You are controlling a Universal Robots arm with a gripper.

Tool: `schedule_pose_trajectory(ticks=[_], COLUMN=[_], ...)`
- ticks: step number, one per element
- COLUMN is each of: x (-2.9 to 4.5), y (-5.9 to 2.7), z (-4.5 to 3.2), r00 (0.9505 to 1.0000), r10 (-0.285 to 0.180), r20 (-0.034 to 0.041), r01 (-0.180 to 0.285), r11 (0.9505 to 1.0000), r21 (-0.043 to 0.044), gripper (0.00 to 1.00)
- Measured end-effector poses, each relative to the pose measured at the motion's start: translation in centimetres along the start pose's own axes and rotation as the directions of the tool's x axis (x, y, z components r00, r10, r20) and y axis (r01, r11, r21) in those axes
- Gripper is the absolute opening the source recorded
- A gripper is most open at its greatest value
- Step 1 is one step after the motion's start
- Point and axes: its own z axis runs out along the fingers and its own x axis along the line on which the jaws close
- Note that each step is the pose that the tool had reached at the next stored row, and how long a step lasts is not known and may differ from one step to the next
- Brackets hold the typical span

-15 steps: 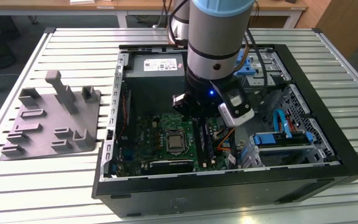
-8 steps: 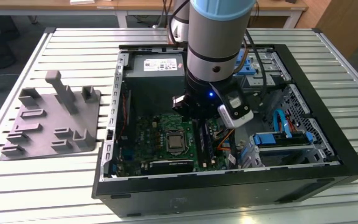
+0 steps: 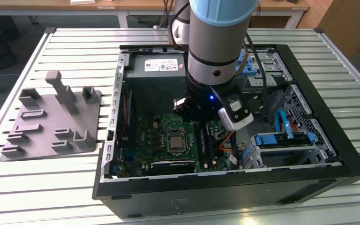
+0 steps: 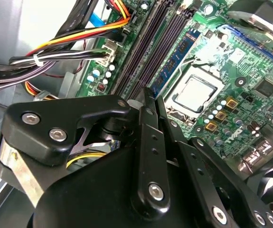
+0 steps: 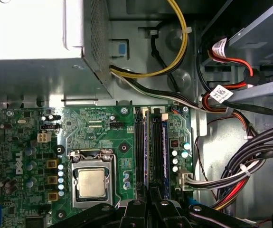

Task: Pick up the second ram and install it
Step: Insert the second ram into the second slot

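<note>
The fingers (image 4: 148, 95) are drawn close together, their black tips meeting over the memory slots (image 4: 150, 52) of the motherboard (image 4: 231, 61); whether they press on a stick there cannot be told, since the linkage hides the tips' undersides. In the first wrist view the fingers (image 5: 151, 202) sit at the near end of the slots (image 5: 143, 152), right on the line of a dark stick with a blue edge, the second ram (image 5: 164, 154), which stands seated lengthwise in a slot beside the processor socket (image 5: 91, 183). In the second wrist view a blue-edged stick (image 4: 176, 59) likewise runs along the slots next to the socket (image 4: 195, 92).

From the fingers the arm (image 3: 221, 42) rises almost straight up out of the open computer case (image 3: 330, 122), wrist pointing down, in the exterior view. Bundled cables (image 5: 250, 166) lie just beside the slots, with the power supply (image 5: 36, 42) further back. The case rests on a slatted metal surface (image 3: 73, 42), and a grey moulded holder (image 3: 55, 122) sits well apart on the exterior view's left.
</note>
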Motion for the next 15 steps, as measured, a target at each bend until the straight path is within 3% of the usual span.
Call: schedule_pose_trajectory(ticks=[15], x=[0.04], y=[-0.05], z=[1.01], r00=[1.0], r10=[0.0], r20=[0.0], r01=[0.0], r11=[1.0], r21=[0.0], gripper=[0.14])
